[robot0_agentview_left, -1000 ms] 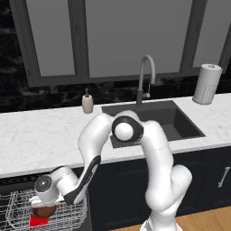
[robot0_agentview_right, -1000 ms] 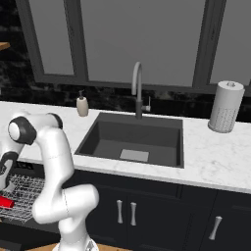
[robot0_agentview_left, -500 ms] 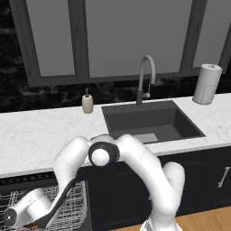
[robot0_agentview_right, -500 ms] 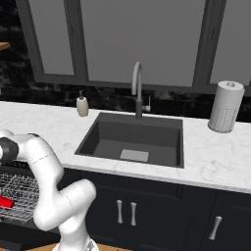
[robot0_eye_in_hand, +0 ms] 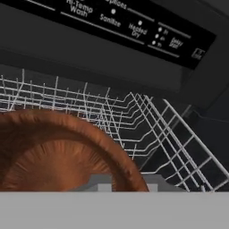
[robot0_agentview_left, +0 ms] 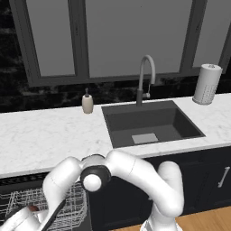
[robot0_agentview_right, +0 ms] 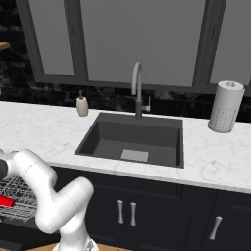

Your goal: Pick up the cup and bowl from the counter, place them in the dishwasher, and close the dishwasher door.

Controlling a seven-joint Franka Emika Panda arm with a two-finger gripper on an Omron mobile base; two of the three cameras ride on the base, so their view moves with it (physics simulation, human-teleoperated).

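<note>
From the hand camera I have the bowl (robot0_eye_in_hand: 58, 152) right under me — reddish-brown, wood-grained, shallow, its rim arcing across the lower left, over the white wire rack (robot0_eye_in_hand: 147, 129) of the dishwasher (robot0_eye_in_hand: 134, 58). I judge it light and stiff, with a smooth curved wall that could slip; the rim is the place to pinch, one finger inside and one outside. The fingers sit close together, but I cannot tell from here whether they grip the rim or merely hover at it. Beyond the rack, the dark control strip (robot0_eye_in_hand: 116, 22) carries small white lettering: I can make out "Hi-Temp Wash", and something like "Sanitize" and "Heated Dry" — the rest is too small. In the right base view the red cup (robot0_agentview_right: 6, 201) lies in the rack at the left edge. Further off, on the marble bench (robot0_agentview_left: 45, 135), stand a soap bottle (robot0_agentview_left: 87, 103) and a paper towel roll (robot0_agentview_left: 206, 84), neither with readable labels.
</note>
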